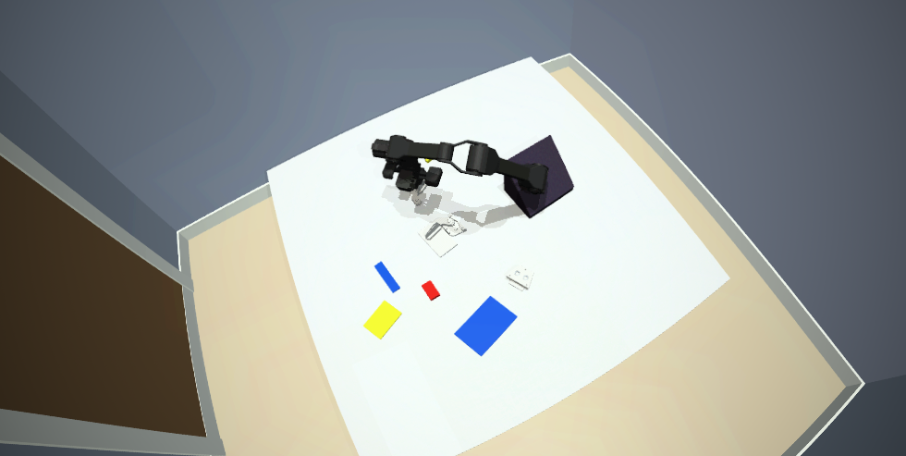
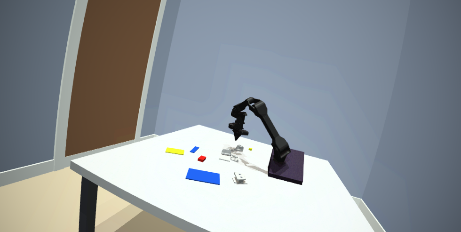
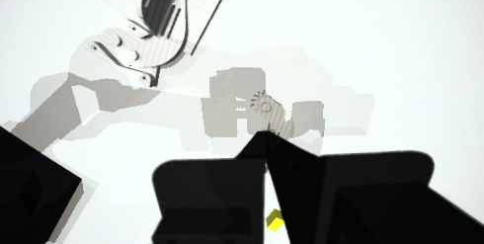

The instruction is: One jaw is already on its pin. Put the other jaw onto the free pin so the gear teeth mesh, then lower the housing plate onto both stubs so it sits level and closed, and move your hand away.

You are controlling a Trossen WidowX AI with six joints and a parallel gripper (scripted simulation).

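The claw (image 1: 411,186) (image 2: 235,139) (image 3: 263,136) is pinched shut, empty, above the ribbed white jaw (image 1: 417,199) (image 2: 239,148) (image 3: 277,116), which slants, toothy end up-left in the wrist view.

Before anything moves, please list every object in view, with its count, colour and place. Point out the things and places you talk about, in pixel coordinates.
Base assembly with mounted jaw: one, white, mid-table (image 1: 437,241) (image 3: 119,52)
Loose toothed jaw: one, white, near the fingertips in the wrist view (image 3: 272,111)
Housing plate, probably: one, white, beside large blue panel (image 1: 520,276) (image 2: 239,176)
Panels: two, blue; one, yellow; on table
Block: one, red, between the blue panels (image 1: 430,290) (image 2: 202,158)
Cube: one, yellow, beyond the assembly (image 2: 250,148) (image 3: 275,220)
Door: one, brown, by wall
Arm: one, black, on dark base
Fingers: two, black, shut
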